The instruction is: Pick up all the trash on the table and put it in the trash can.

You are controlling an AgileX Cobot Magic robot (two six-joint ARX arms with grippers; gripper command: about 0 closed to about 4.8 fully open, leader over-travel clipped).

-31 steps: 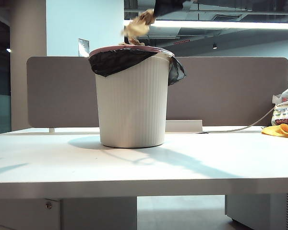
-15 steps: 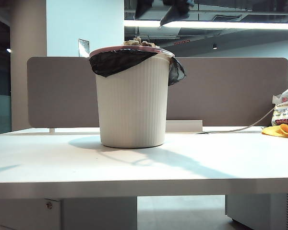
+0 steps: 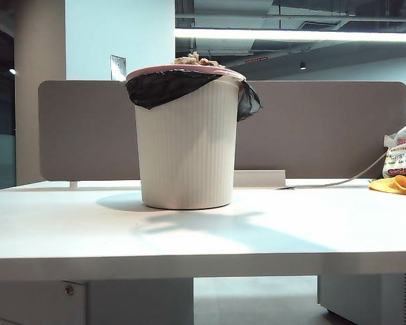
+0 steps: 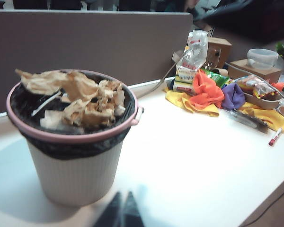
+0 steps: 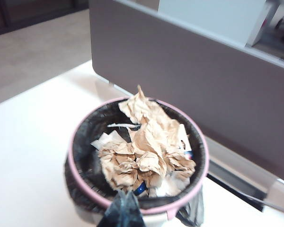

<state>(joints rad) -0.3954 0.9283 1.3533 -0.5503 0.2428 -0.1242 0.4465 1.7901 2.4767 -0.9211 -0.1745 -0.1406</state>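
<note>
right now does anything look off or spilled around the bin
Nothing spilled. The trash is heaped to the rim of the trash can, one wad overhanging it. The left gripper and right gripper are shut, empty, above.

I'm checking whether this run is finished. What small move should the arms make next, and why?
Probably draw both arms back to rest. The trash is heaped inside the trash can, and no wad shows on the table. The left gripper and right gripper are shut and empty, raised near the can.

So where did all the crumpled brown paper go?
The crumpled tan-brown paper wads are piled inside the ribbed off-white plastic trash can with the pink rim, standing mid-table before the grey divider panel.
</note>
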